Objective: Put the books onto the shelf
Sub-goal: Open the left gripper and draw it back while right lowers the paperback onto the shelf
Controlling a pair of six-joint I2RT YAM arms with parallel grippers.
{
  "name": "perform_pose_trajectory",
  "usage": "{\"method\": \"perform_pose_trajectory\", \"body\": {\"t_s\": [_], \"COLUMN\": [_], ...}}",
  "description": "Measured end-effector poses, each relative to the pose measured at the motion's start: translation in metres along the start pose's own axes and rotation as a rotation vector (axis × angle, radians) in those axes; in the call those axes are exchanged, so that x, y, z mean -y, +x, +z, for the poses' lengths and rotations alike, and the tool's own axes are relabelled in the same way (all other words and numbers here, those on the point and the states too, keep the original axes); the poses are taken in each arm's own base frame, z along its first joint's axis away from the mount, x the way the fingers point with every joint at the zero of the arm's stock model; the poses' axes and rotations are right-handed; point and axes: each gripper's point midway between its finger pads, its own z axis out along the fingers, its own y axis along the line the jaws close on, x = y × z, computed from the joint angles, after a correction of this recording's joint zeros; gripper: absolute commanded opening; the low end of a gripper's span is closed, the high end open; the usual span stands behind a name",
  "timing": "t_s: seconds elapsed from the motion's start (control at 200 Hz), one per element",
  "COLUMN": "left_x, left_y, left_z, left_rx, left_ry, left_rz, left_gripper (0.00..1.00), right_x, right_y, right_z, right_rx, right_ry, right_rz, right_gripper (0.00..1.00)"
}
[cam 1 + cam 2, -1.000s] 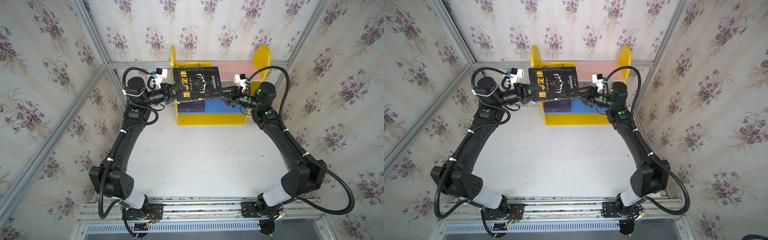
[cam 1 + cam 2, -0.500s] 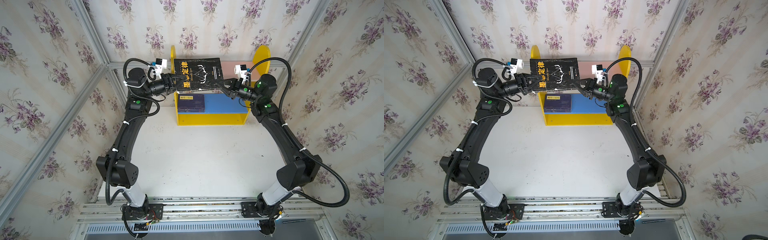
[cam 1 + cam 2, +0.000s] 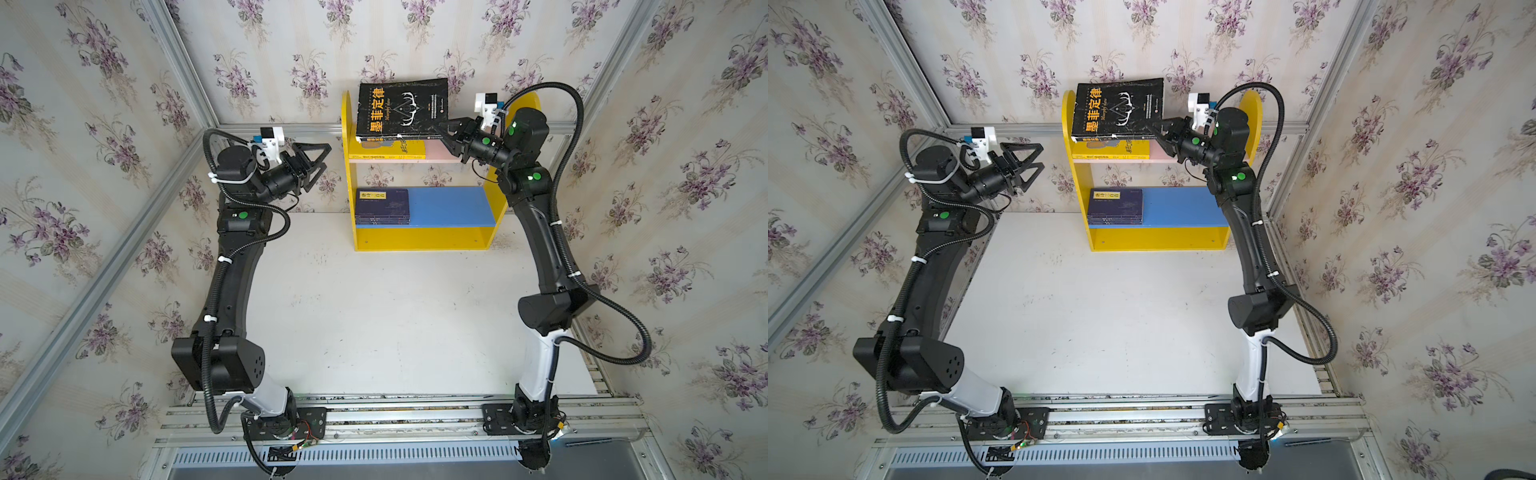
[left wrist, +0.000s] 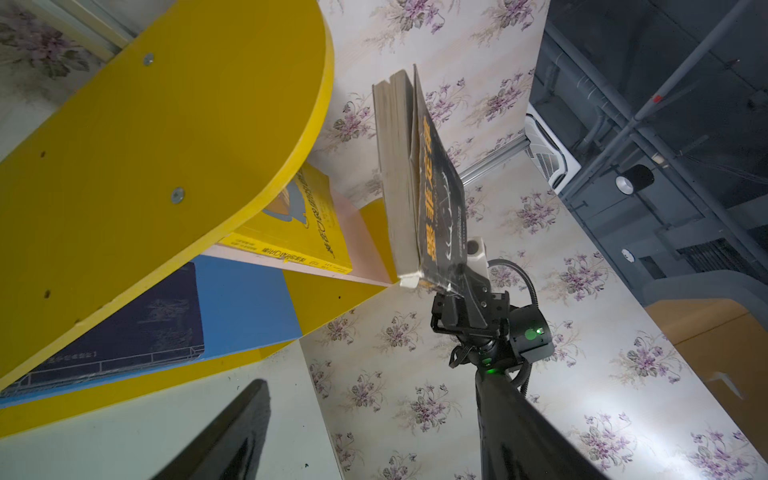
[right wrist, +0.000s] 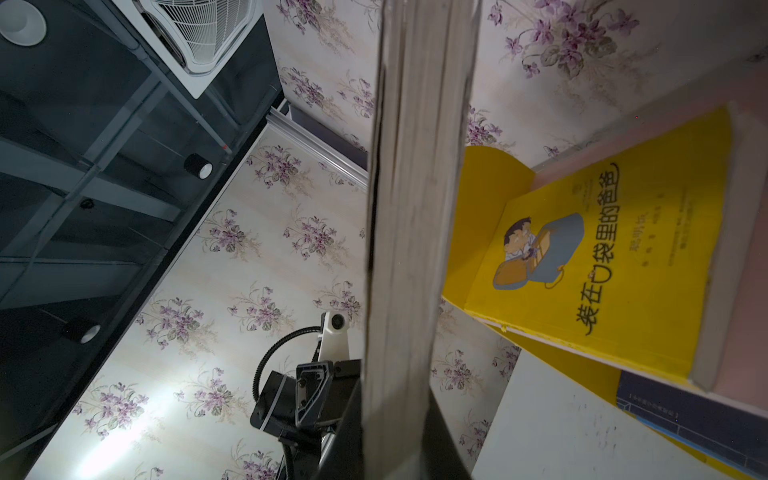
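One-handed, clamps black book (image 3: 403,109) by edge in right gripper (image 3: 445,132) above yellow book (image 3: 399,150); holds left gripper (image 3: 325,158) splayed beside shelf (image 3: 424,241).

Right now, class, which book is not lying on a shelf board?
The black book, held by the right gripper; the yellow book and the navy books lie flat on the shelf.

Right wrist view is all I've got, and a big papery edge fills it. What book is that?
Observer: The black book with yellow lettering; the right gripper has its jaws shut on one corner.
Operator: Is the other arm helping?
Observer: No. The left gripper hangs left of the shelf, jaws open, holding nothing.
Operator: Where are the blue books?
Observer: Navy books lie stacked on the blue lower board.
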Motion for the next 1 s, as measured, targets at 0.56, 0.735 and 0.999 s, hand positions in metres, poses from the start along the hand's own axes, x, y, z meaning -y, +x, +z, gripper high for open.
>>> {"method": "perform_pose_trajectory", "body": {"t_s": [0.56, 0.735, 0.999], "left_x": [-0.06, -0.068, -0.076], "left_y": [0.024, 0.024, 0.027], "left_z": [-0.014, -0.009, -0.005], "left_rx": [-0.015, -0.034, -0.056], "left_ry": [-0.153, -0.159, -0.16], "left_rz": [-0.053, -0.065, -0.083], "left_gripper": [0.84, 0.84, 0.84], "right_x": [0.075, 0.085, 0.089], "right_y": [0.017, 0.021, 0.019], "right_z": [0.035, 0.045, 0.05], "right_rx": [-0.026, -0.035, -0.03], "right_ry": [0.127, 0.11, 0.092], "right_rz": [0.106, 0.127, 0.121], "right_gripper": [0.17, 0.19, 0.46]}}
